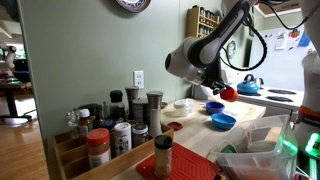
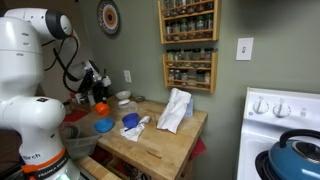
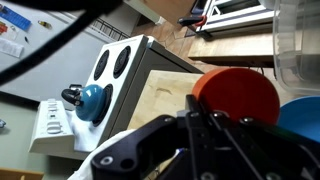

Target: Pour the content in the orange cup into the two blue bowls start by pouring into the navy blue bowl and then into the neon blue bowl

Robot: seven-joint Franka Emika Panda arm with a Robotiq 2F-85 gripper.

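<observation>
The navy blue bowl sits on the wooden tabletop, with bare wood open past it on the side towards the blue kettle. A crowd of spice jars closes off the opposite side, well apart from the bowl. A crumpled white cloth lies near it in an exterior view. The neon blue bowl, round, shallow and smooth, rests just beside the navy one. The orange cup hangs off the table, just above and beside the navy bowl, pinched between the dark fingers of the gripper. In the wrist view the cup turns a round end to the camera, so its axis lies along the gripper's reach; mouth or base, I cannot tell
</observation>
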